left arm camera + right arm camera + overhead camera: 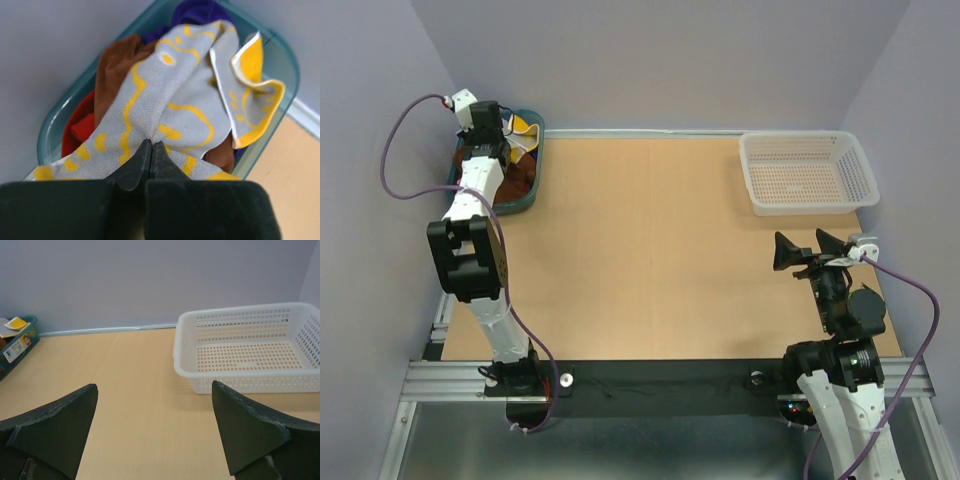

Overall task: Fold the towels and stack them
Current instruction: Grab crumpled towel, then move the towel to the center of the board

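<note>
Tabletop point(650, 250), far-left corner: left gripper point(151, 150) clamped on grey-and-yellow towel point(185, 100) in teal tub point(286, 65). Right gripper point(155, 385) spread wide, empty.

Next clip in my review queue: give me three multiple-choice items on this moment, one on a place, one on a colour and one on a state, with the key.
1. Where on the table does the teal tub sit?
A. far left corner
B. far right corner
C. middle of the near edge

2. What colour is the towel pinched by the left end effector?
A. grey with a yellow pattern
B. plain white
C. green stripes

3. How is the right end effector?
A. shut on a towel
B. open, holding nothing
C. shut on the tub

Key:
1 A: the top view shows the tub at the far left, against the wall.
2 A: the left wrist view shows the closed fingers on grey cloth with yellow marks.
3 B: the right wrist view shows the fingers wide apart with only bare table between them.
</note>
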Available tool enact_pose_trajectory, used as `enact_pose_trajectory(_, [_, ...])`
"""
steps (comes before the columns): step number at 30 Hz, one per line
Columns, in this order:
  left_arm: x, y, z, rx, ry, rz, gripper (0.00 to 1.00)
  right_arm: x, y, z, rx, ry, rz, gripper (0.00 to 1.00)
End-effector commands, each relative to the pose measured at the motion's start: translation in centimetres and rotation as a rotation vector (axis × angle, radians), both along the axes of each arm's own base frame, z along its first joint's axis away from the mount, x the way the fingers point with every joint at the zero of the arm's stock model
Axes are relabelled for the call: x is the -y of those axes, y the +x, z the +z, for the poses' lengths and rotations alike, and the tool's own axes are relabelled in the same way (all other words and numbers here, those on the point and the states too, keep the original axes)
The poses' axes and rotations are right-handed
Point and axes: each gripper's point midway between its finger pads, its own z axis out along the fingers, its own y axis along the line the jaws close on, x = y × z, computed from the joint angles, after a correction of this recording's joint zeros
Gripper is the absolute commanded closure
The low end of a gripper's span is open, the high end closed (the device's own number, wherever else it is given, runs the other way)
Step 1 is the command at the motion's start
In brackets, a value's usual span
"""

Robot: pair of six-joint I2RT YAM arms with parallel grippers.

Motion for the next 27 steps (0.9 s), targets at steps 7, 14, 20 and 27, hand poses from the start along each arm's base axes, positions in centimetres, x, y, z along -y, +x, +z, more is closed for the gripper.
enact_pose_trajectory(7, [0.7, -0.7, 10.7, 0.221, 0.008, -0.027, 0.99, -0.9, -0.3, 1.1, 0.036, -0.003, 0.050, 0.00])
enact_pose_trajectory(14, [3.8, -0.4, 12.6, 0.257, -0.019, -0.139, 1.00, -0.9, -0.4, 1.2, 0.038, -0.004, 0.052, 0.00])
enact_pose_trajectory(20, [8.4, -1.2, 23.6, 0.465, -0.048, -0.250, 1.00, -0.8, -0.1, 1.1, 0.027, -0.007, 0.041, 0.00])
enact_pose_trajectory(27, [18.3, -5.3, 33.3, 0.654, -0.107, -0.505, 1.00, 1.3, 1.8, 1.8, -0.044, 0.130, -0.094, 0.00])
